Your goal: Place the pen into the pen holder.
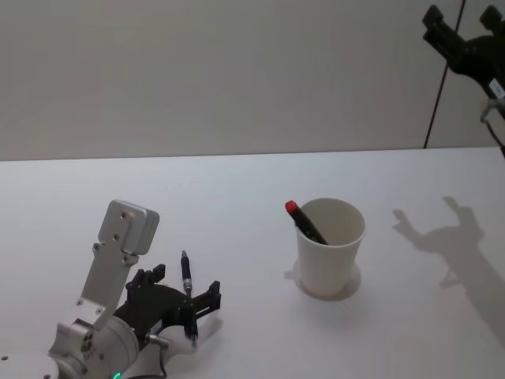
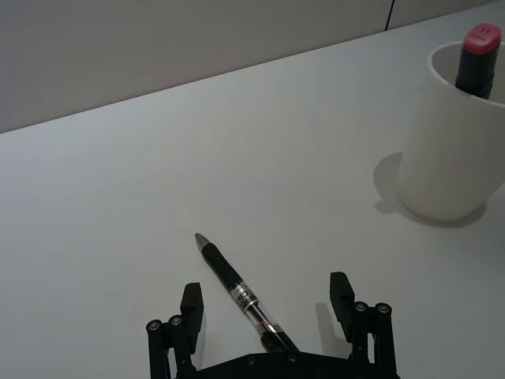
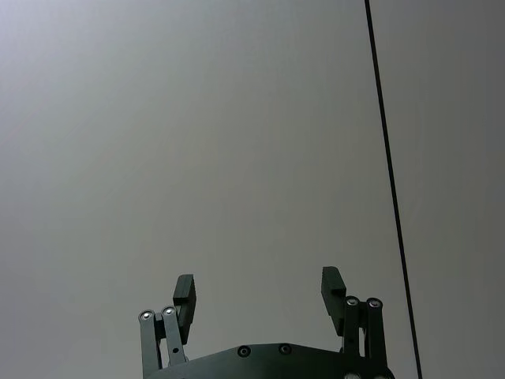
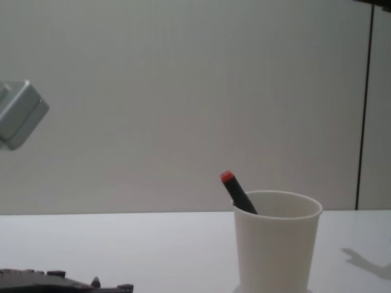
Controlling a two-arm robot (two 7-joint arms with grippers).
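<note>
The thick black red-tipped marker (image 1: 305,222) leans in the white paper cup (image 1: 331,257). The left end effector (image 2: 267,290), apart, straddles a slim black pen (image 2: 233,284), apparently without touching; the right end effector (image 3: 259,286) hangs raised, apart.

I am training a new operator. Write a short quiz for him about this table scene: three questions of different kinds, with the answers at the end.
1. True or false: the thick black marker with a red tip leans inside the plain white paper cup.
2. Choose one. The thin black pen is:
A) inside the cup
B) lying on the white table between the open fingers of the left hand
C) standing upright on the table
3. Short answer: where is the right hand, and is it open or shut?

Key
1. True.
2. B.
3. High above the table on the robot's right side; open and empty.
</note>
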